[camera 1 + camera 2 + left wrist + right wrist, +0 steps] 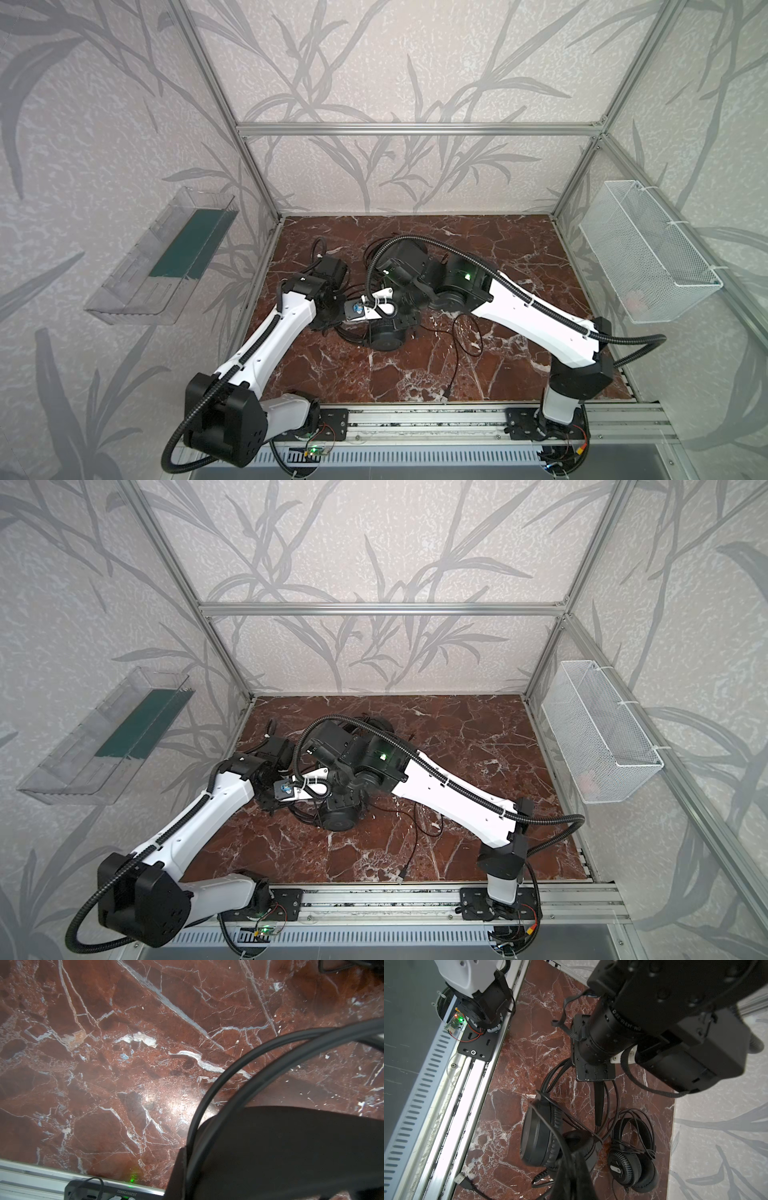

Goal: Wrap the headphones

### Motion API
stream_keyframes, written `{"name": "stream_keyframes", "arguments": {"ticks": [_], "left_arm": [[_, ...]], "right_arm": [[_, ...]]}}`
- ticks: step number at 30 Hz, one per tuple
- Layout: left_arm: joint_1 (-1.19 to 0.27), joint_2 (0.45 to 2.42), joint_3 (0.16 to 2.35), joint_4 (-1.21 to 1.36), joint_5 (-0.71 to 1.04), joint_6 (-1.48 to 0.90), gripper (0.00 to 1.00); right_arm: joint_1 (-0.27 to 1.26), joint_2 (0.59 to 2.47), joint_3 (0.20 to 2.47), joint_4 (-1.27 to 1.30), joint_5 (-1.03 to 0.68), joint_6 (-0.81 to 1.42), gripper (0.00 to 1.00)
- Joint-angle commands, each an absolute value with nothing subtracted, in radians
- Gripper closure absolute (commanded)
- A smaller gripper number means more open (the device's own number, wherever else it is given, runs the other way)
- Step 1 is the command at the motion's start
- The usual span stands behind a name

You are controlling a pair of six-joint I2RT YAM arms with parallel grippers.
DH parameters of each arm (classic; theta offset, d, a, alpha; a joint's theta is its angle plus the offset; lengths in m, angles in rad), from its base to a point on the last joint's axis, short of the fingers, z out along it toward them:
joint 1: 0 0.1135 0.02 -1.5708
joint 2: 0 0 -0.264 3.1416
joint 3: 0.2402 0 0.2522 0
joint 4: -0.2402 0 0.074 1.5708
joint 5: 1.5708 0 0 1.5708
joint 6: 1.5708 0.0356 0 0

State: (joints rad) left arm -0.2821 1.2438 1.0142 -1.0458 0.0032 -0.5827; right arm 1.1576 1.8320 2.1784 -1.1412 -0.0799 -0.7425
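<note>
On desk (511,370), with left fingers (270,1157) clamped on headband (239,1095), right fingers (571,1180) seemingly pinching cable (548,1126): mid-wrap; next, loop cable tautly.

From my console I see a worktop (519,249) of deep red-brown marble veined in white and pale grey. On it lie the headphones (542,1136), black all over, with one earcup (625,1165) ringed by fine ridges and carrying a small pale grey badge. The walls (374,62) read as speckled pale grey printed with darker grey leaves and stems, the frame rails (415,129) are silver, the arms (270,336) have white shells with black joints, the basket (648,257) is white mesh, and the clear tray (158,266) holds a dark green panel (191,245).
</note>
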Motion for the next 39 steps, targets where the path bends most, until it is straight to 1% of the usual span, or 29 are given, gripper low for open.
{"name": "stream_keyframes", "arguments": {"ticks": [1, 5, 9, 13, 15, 17, 19, 22, 25, 27, 28, 29, 32, 36, 37, 39], "left_arm": [[-0.296, 1.202, 1.009, -1.035, -0.006, -0.557, 1.0], [-0.306, 1.176, 0.996, -1.015, 0.018, -0.553, 1.0], [-0.319, 1.174, 0.999, -1.011, 0.039, -0.546, 1.0], [-0.332, 1.164, 0.993, -1.011, 0.041, -0.54, 1.0], [-0.34, 1.159, 0.989, -1.001, 0.055, -0.538, 1.0], [-0.348, 1.161, 0.99, -0.994, 0.075, -0.534, 1.0], [-0.355, 1.159, 0.997, -0.994, 0.089, -0.528, 1.0], [-0.364, 1.137, 0.994, -0.984, 0.113, -0.523, 1.0], [-0.368, 1.109, 0.98, -0.959, 0.147, -0.523, 1.0], [-0.368, 1.096, 0.978, -0.952, 0.146, -0.525, 1.0], [-0.368, 1.09, 0.983, -0.955, 0.135, -0.528, 1.0], [-0.367, 1.086, 0.987, -0.96, 0.13, -0.53, 1.0], [-0.366, 1.059, 0.994, -0.962, 0.105, -0.548, 1.0], [-0.364, 1.017, 1.021, -0.978, 0.083, -0.566, 1.0], [-0.364, 1.013, 1.037, -0.996, 0.083, -0.569, 1.0], [-0.363, 1.011, 1.068, -1.02, 0.111, -0.579, 1.0]], "right_arm": [[1.106, 1.803, 2.223, -1.146, -0.144, -0.768, 1.0], [1.033, 1.779, 2.181, -1.109, -0.197, -0.757, 1.0], [1.03, 1.789, 2.169, -1.095, -0.181, -0.766, 1.0], [0.977, 1.799, 2.148, -1.059, -0.16, -0.753, 1.0], [0.973, 1.808, 2.132, -1.021, -0.153, -0.751, 0.97], [0.969, 1.835, 2.143, -0.996, -0.13, -0.753, 0.96], [0.949, 1.865, 2.172, -0.997, -0.14, -0.751, 0.93], [0.912, 1.899, 2.201, -0.966, -0.149, -0.722, 0.88], [0.903, 1.943, 2.246, -0.976, -0.154, -0.72, 0.79], [0.902, 1.963, 2.272, -0.992, -0.17, -0.711, 0.71], [0.903, 1.966, 2.275, -0.991, -0.168, -0.706, 0.64], [0.903, 1.968, 2.276, -0.991, -0.156, -0.706, 0.59], [0.892, 1.967, 2.268, -0.937, -0.07, -0.673, 0.58], [0.835, 1.948, 2.238, -0.904, -0.089, -0.607, 0.58], [0.825, 1.934, 2.208, -0.877, -0.086, -0.593, 0.56], [0.811, 1.902, 2.144, -0.828, -0.115, -0.572, 0.49]]}}
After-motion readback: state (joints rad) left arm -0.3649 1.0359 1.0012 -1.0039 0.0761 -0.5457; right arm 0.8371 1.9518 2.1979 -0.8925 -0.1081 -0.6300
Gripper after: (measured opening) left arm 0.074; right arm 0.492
